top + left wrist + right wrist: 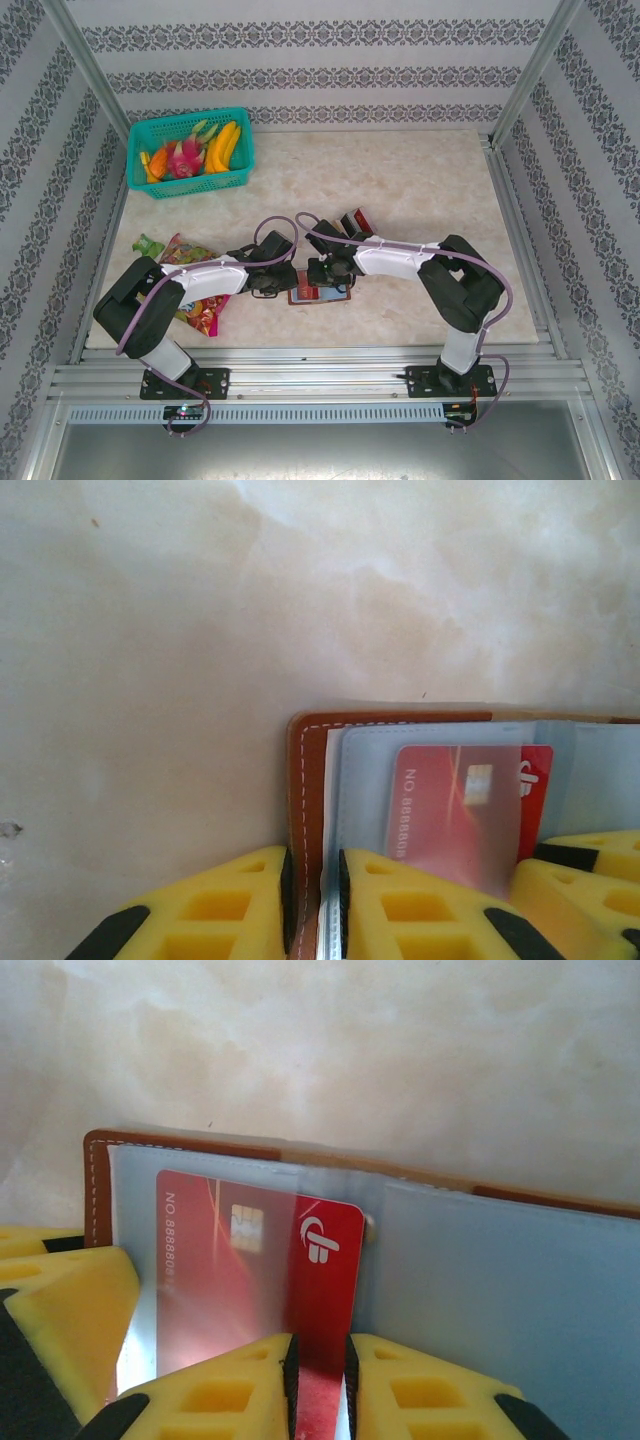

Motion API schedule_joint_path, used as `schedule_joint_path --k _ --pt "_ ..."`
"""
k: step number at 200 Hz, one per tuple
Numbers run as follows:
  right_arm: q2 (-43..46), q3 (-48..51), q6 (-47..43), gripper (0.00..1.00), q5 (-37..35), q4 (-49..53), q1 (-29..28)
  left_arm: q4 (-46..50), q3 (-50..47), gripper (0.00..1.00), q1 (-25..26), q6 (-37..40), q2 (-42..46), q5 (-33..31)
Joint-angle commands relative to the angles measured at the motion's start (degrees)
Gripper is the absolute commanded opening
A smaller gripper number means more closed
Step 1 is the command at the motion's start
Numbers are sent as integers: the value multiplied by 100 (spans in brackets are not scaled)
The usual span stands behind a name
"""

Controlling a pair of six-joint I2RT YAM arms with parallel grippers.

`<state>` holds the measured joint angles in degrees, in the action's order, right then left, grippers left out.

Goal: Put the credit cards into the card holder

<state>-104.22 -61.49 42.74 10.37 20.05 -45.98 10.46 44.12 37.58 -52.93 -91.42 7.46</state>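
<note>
"Where's the card holder (308, 780)?"

"Lying open in the middle of the table (430, 200), between both arms. The left gripper (315, 910) straddles its brown left edge, fingers narrow."

"And the right gripper (318, 1385)?"

"Part open over a red card (250, 1270), which sits partway under the clear sleeve (135, 1220)."

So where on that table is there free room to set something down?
The table is barest on its right half, between the right arm and the side rail. Also free: the back strip right of the fruit basket. Crowded: the centre, where both arms meet over the card holder, and the snack packets near left.
</note>
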Motion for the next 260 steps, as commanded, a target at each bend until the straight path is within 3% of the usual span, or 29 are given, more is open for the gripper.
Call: schedule_joint_path --k 1,114,178,204,226,260 --pt "-150 -17 156 22 356 -213 -31 26 -96 23 -14 53 34 -7" --pt "101 445 507 22 1349 -1569 310 -11 -144 29 -5 28 97 -67" --pt "1329 475 -279 28 654 -450 560 505 135 40 -14 149 360 -431" --pt "1827 183 -975 34 -341 519 805 796 424 51 -15 238 568 -578" --pt "1923 -18 -1510 35 -1009 1033 1208 1026 683 54 -27 335 702 -770" --pt "1614 -443 -2199 34 -1095 1183 1724 955 1319 58 -71 489 486 -578"
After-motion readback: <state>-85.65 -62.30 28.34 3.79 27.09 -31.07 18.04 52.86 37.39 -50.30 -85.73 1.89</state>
